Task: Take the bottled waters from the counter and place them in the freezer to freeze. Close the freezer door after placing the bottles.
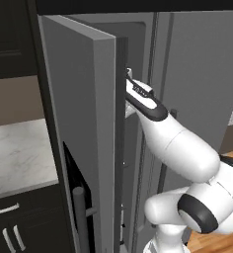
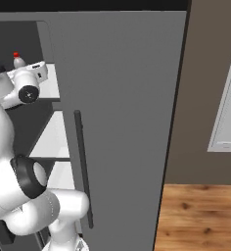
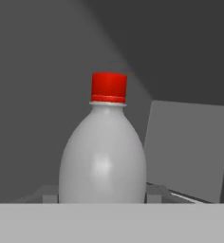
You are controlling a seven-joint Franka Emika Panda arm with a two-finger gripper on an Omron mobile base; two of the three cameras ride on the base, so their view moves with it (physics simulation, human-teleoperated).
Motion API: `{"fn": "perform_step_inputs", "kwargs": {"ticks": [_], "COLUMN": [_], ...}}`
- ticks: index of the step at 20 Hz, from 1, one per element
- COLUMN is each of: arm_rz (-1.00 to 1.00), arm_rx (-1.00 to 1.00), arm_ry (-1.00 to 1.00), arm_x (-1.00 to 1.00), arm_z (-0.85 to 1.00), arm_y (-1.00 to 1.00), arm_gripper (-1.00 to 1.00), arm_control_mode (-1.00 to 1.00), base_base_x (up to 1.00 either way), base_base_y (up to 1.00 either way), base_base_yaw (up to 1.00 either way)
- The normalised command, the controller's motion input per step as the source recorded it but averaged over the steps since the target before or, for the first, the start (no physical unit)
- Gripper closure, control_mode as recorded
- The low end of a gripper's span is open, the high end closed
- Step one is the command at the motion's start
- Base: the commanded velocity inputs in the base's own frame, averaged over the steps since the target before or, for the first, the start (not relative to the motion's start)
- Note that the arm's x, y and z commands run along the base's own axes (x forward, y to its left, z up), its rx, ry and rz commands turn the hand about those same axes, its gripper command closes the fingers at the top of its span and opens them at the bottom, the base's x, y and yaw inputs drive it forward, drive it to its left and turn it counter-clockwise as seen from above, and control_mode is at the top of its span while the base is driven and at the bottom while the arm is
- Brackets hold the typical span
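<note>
the gripper (image 2: 20,68), reaching past the open freezer door (image 1: 84,113), stands clamped on an upright red-capped water bottle (image 3: 103,152) above a white freezer shelf (image 2: 51,83).

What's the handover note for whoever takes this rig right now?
Gripper: reached into the freezer, shut on a bottle; red cap visible above the hand.
Bottle: upright at an upper white shelf; whether it rests on the shelf can't be told.
Freezer door: open. Counter at left, no bottle on the visible part.
Done: door opened, this bottle carried in.
Left: release, withdraw arm, account for the other bottle, close door.
</note>
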Motion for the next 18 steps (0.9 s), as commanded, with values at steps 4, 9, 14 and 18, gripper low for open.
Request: {"fn": "perform_step_inputs", "kwargs": {"ticks": [4,9,14,18], "arm_rz": [0.00,0.00,0.00,0.00], "arm_rx": [0.00,0.00,0.00,0.00], "arm_ry": [0.00,0.00,0.00,0.00], "arm_x": [0.31,0.33,0.33,0.33], "arm_z": [-0.36,-0.41,-0.30,-0.29], "arm_y": [0.13,0.08,0.06,0.10], "arm_gripper": [1.00,1.00,1.00,1.00], "arm_control_mode": [-1.00,-1.00,-1.00,-1.00], "base_base_x": [0.00,0.00,0.00,0.00], "base_base_y": [0.00,0.00,0.00,0.00], "base_base_yaw": [0.00,0.00,0.00,0.00]}}
